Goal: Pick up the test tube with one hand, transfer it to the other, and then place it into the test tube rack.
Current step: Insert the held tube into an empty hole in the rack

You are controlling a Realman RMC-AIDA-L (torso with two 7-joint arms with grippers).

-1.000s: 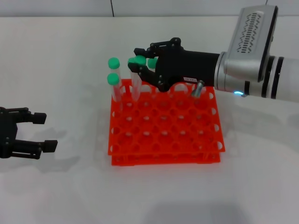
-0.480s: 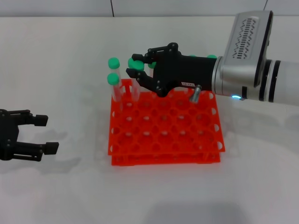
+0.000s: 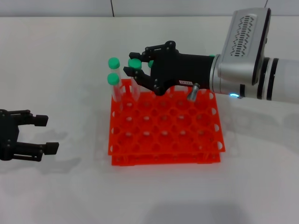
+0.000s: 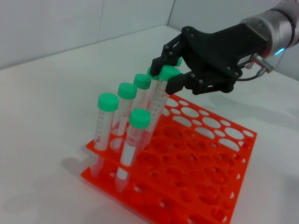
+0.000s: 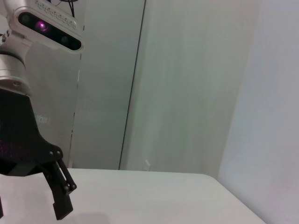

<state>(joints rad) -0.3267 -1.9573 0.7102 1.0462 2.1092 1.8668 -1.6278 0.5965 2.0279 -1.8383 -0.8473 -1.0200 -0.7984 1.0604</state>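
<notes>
The orange-red test tube rack (image 3: 163, 135) (image 4: 187, 177) stands mid-table. Several green-capped tubes stand in its far left corner. My right gripper (image 3: 134, 62) (image 4: 170, 69), black with a small white label, hovers over that corner. Its fingers are closed on the green cap of the test tube (image 3: 135, 63) (image 4: 168, 73). The test tube leans in a back-row hole of the rack. My left gripper (image 3: 43, 133) rests low at the table's left, open and empty, well apart from the rack.
Other tubes (image 3: 112, 79) (image 4: 139, 118) stand close beside the one between my fingers. Most rack holes toward the front and right hold nothing. A small metal fitting (image 3: 192, 91) sticks out under the right wrist, just above the rack's back edge.
My right arm has shifted slightly left over the rack's back row, with the tube's cap staying between its fingers. The left gripper has not moved.
</notes>
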